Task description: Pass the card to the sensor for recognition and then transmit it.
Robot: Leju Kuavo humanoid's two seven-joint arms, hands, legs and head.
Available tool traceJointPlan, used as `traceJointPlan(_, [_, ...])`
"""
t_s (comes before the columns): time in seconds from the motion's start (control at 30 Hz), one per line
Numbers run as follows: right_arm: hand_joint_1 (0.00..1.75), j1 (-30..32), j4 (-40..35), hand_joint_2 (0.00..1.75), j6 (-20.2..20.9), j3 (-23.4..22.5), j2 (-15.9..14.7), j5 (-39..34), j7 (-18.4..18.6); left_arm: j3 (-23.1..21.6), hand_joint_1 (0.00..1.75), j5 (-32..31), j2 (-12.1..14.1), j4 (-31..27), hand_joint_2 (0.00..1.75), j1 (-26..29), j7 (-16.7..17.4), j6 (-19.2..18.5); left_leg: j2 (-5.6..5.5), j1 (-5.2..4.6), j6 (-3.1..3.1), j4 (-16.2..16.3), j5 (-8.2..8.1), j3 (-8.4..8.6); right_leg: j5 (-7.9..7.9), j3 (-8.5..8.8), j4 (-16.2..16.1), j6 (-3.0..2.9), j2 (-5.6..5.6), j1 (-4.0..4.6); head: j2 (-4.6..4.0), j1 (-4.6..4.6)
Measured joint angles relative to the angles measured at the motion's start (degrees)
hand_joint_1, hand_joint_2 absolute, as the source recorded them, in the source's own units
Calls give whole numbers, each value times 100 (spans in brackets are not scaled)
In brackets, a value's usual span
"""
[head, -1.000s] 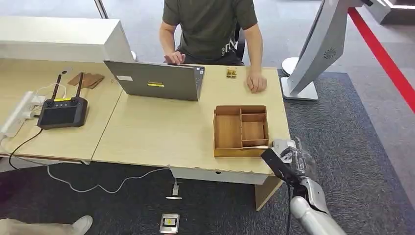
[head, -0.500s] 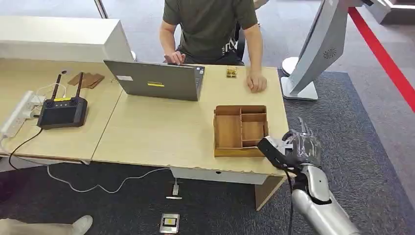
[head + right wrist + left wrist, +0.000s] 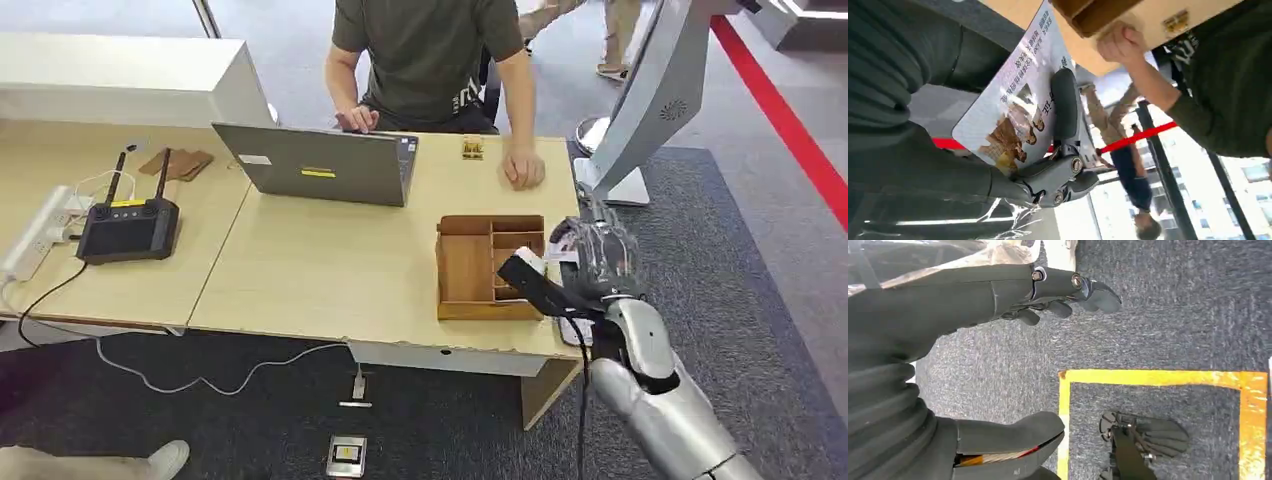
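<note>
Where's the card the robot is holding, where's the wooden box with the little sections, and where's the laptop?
card [image 3: 1018, 95], right wrist view, on its printed face.
wooden box [image 3: 466, 268], head view, on the floor of its big compartment.
laptop [image 3: 320, 168], head view, on the back of its grey lid.

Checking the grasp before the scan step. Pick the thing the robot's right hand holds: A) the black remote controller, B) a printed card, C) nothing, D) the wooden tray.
B: in the right wrist view the right hand pinches a printed card between thumb and fingers; the wooden tray sits on the table.
</note>
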Motion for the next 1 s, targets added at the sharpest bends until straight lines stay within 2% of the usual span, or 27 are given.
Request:
traceJointPlan(0.07, [175, -371, -365, 175, 293, 101, 147, 65, -96, -44, 0, -153, 0, 0, 175, -107, 133, -76, 0, 1, -5, 0, 5, 0, 2, 0, 4, -2, 0, 1, 0, 2])
traceJointPlan(0.1, [175, -628, -338, 175, 454, 216, 320, 15, -133, -81, 0, -273, -2, -2, 175, -209, 251, -163, -1, 1, -5, 0, 8, -1, 3, -1, 4, -2, 0, 1, 0, 2])
traceJointPlan(0.13, [175, -941, -114, 175, 623, 336, 581, -373, -262, -170, 0, -452, -4, -2, 175, -344, 409, -290, -3, 1, -6, 0, 11, -2, 4, -2, 6, -2, 0, 1, 0, 2])
traceJointPlan(0.17, [175, -1293, 380, 175, 607, 426, 843, -715, -395, -282, 0, -627, -30, -2, 175, -507, 551, -374, -4, 1, -5, 0, 12, -2, 4, -3, 7, -2, -1, 1, 0, 2])
traceJointPlan(0.2, [175, -1365, 503, 175, 597, 441, 892, -761, -402, -306, 0, -642, -37, -2, 175, -541, 583, -384, -3, 0, -5, 0, 12, -2, 5, -2, 7, -1, 0, 1, 0, 0])
traceJointPlan(0.53, [175, -1710, 1402, 175, 376, 487, 1183, -890, -398, -472, 0, -767, -109, 0, 175, -676, 717, -450, -3, 0, -5, 0, 12, -4, 5, -5, 4, -1, 0, 0, 0, 2])
traceJointPlan(1.0, [175, -1787, 1985, 175, 262, 437, 1427, -805, -369, -514, 0, -636, -146, 15, 175, -635, 632, -350, -3, 0, -5, 0, 12, -3, 5, -6, 6, -1, 0, 1, 0, 2])
